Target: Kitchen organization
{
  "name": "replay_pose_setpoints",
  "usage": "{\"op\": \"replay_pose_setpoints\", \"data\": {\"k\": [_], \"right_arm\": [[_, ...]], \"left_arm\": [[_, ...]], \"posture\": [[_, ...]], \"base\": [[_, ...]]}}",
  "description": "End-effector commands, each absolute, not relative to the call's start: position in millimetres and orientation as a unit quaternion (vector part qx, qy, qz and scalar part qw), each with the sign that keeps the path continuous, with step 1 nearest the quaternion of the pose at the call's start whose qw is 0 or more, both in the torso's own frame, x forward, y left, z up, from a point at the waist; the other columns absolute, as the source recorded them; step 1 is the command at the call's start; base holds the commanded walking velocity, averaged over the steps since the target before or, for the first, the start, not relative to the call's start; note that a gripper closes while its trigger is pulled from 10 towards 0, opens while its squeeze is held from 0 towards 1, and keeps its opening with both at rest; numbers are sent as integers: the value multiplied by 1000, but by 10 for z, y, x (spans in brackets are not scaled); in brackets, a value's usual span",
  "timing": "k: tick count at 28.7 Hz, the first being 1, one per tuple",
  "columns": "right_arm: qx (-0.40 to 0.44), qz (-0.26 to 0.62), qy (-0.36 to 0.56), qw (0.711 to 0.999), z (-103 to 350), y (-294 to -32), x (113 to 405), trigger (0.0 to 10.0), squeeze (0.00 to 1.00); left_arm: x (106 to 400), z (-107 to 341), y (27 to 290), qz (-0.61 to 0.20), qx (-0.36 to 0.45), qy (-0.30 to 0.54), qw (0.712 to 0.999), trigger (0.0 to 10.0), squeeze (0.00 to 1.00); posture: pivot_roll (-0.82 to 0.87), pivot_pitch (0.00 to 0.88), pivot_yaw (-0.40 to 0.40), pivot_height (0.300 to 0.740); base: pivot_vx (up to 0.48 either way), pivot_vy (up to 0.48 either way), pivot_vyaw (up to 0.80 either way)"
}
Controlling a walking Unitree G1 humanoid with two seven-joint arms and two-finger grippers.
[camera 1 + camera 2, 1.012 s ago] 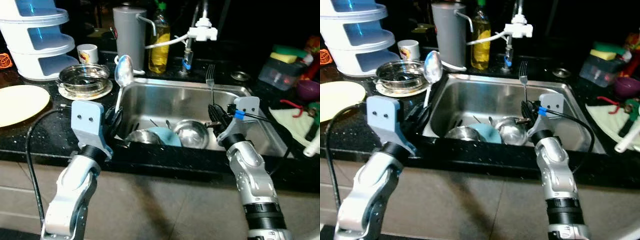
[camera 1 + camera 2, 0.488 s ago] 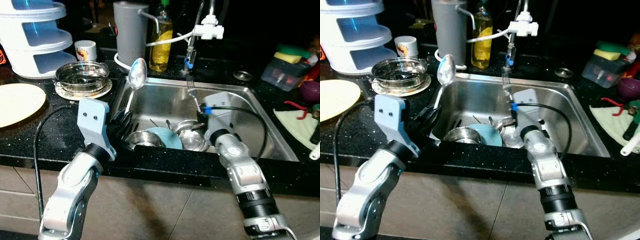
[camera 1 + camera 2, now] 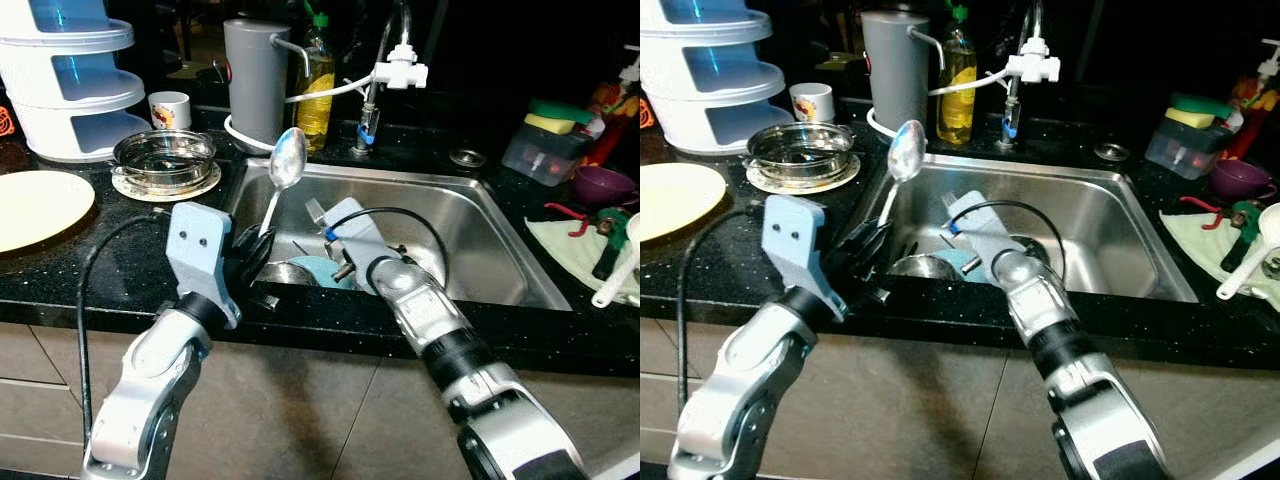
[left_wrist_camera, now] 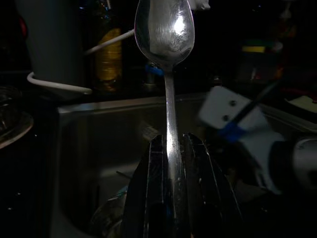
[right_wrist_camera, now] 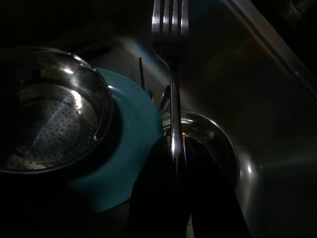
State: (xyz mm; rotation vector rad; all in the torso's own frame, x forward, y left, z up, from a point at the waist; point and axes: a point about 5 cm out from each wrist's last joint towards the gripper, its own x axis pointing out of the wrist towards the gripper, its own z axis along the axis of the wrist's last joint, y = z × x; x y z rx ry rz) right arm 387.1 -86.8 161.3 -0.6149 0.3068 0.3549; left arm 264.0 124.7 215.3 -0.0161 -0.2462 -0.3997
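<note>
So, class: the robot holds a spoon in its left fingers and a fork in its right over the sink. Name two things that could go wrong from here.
1. The spoon is pinched low on its handle by the left gripper, so it might tilt or slip.
2. The fork, held by the right gripper, hangs above the blue plate and steel bowl; dropped, it could clatter into them.

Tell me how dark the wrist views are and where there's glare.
Left wrist view: dim, glare on the spoon bowl, right arm blurred behind. Right wrist view: very dark, fork lit, highlights on the strainer. Eye views: bright enough, sink reflective.
</note>
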Motion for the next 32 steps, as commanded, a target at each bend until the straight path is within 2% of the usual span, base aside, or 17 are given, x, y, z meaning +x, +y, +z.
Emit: {"op": "replay_pose_setpoints", "data": {"k": [1,2,3,4,6,7,8,10,11,12,14,16,17,19,21,28,32], "right_arm": [[-321,190,179,910,1438,-821,3833,10000,0],[-321,190,179,910,1438,-821,3833,10000,0],[-323,194,179,909,1431,-802,3831,10000,608],[-307,187,181,916,1429,-814,3837,10000,1000],[-240,151,177,942,1455,-901,3869,10000,1000],[-240,151,177,942,1455,-901,3869,10000,1000],[-169,113,155,967,1522,-1019,3901,10000,1000],[-144,103,145,974,1550,-1064,3912,10000,1000],[-105,93,119,983,1610,-1122,3922,10000,310],[-65,90,81,990,1692,-1196,3917,10000,0],[24,125,36,991,1779,-1294,3860,10000,0],[24,125,36,991,1779,-1294,3860,10000,0],[68,136,18,988,1810,-1365,3822,10000,0],[68,136,18,988,1810,-1365,3822,10000,0],[115,156,-20,981,1872,-1481,3724,10000,0],[136,153,-48,978,1897,-1585,3645,10000,0],[126,167,-57,976,1900,-1578,3579,10000,0]], "left_arm": [[2612,2157,1218,-202,-7,-122,972,10000,0],[2612,2157,1218,-202,-7,-122,972,10000,0],[2610,2154,1221,-201,-6,-121,972,10000,0],[2610,2152,1226,-200,-6,-121,972,10000,0],[2615,2141,1235,-198,-5,-119,973,10000,0],[2615,2141,1235,-198,-5,-119,973,10000,0],[2622,2132,1243,-197,-4,-117,973,10000,0],[2625,2131,1246,-196,-3,-117,974,10000,0],[2636,2130,1256,-195,-2,-117,974,10000,0],[2654,2124,1276,-192,3,-115,975,10000,0],[2691,2106,1326,-183,14,-109,977,10000,0],[2691,2106,1326,-183,14,-109,977,10000,0],[2718,2087,1362,-180,26,-104,978,10000,0],[2718,2087,1362,-180,26,-104,978,10000,0],[2807,2049,1463,-174,72,-95,977,10000,0],[3004,2049,1587,-163,133,-87,974,10000,0],[3246,2075,1741,-119,182,-51,975,10000,0]], "posture": [[131,0,-128,740],[131,0,-128,740],[131,0,-128,740],[130,0,-127,740],[122,0,-122,740],[122,0,-122,740],[111,0,-113,740],[108,0,-112,740],[102,0,-108,740],[96,0,-106,740],[90,0,-102,740],[90,0,-102,740],[85,0,-100,740],[85,0,-100,740],[78,0,-93,740],[67,0,-81,740],[62,0,-76,740]], "base": [[0,0,0],[0,0,0],[0,0,0],[0,0,0],[0,0,0],[0,0,0],[0,0,0],[0,0,0],[0,0,0],[0,0,0],[0,0,0],[0,0,0],[0,0,0],[0,0,0],[0,0,-775],[0,0,-775],[0,0,0]]}}
